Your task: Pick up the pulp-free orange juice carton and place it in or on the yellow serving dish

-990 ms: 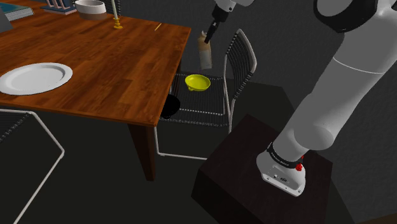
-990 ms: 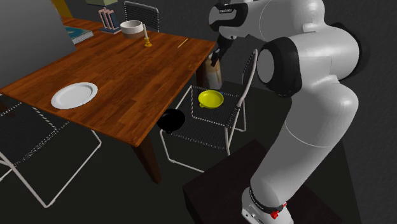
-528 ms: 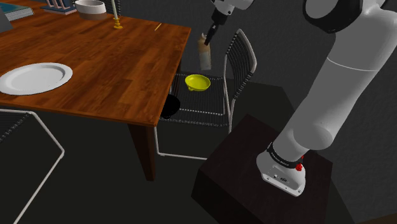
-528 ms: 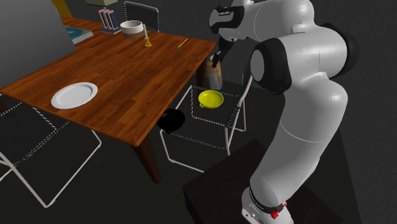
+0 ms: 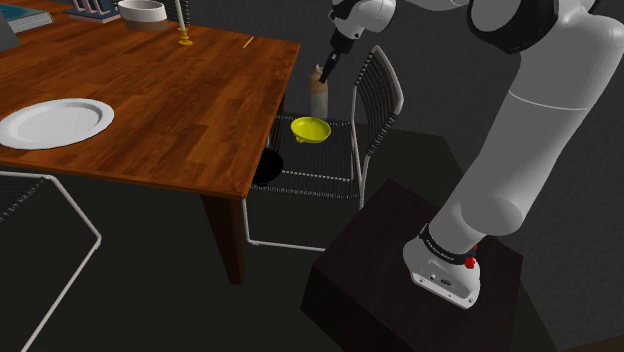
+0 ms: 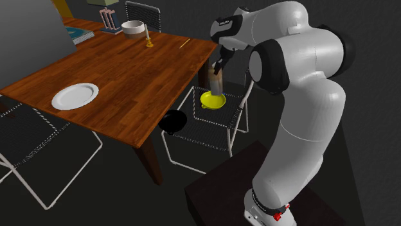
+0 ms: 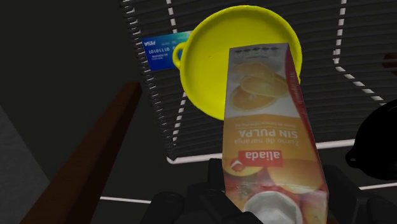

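Observation:
My black gripper (image 5: 326, 68) (image 6: 219, 66) is shut on the top of an orange juice carton (image 5: 319, 98) (image 6: 215, 81) (image 7: 270, 133), which hangs upright in the air. The carton's label shows orange slices and the words "SIN PULPA". A yellow serving dish (image 5: 310, 129) (image 6: 213, 100) (image 7: 216, 63) with a small loop handle rests on the wire seat of a chair (image 5: 320, 170) (image 6: 204, 128). The carton's lower end hangs just above the dish, over its far rim in the shoulder view.
A wooden table (image 5: 150, 100) (image 6: 122, 70) stands beside the chair, its corner close to the carton. On the seat lie a black bowl (image 5: 266, 168) (image 6: 173, 121) and a blue card (image 7: 160, 48). The table holds a white plate (image 5: 52, 122), a candlestick (image 5: 184, 38) and a white bowl (image 5: 142, 11).
The arm has lowered the held carton and carried it toward the yellow dish, so it now hangs closer above the dish than before.

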Available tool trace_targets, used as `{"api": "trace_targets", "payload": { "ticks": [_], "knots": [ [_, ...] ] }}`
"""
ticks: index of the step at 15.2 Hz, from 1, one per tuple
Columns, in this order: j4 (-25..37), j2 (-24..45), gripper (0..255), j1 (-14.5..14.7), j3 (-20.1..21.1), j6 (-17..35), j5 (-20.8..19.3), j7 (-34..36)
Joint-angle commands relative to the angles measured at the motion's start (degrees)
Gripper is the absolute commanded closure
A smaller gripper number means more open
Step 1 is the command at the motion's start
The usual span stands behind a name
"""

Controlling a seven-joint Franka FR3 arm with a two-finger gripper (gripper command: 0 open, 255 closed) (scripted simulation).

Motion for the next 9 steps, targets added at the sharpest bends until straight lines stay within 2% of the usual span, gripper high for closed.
{"api": "trace_targets", "payload": {
  "ticks": [1,9],
  "knots": [
    [-1.01,0.37,255,0.03,0.16,1.36,0.54,-0.51],
    [-3.95,3.00,255,-0.41,0.94,6.20,3.52,-3.38]
  ]
}}
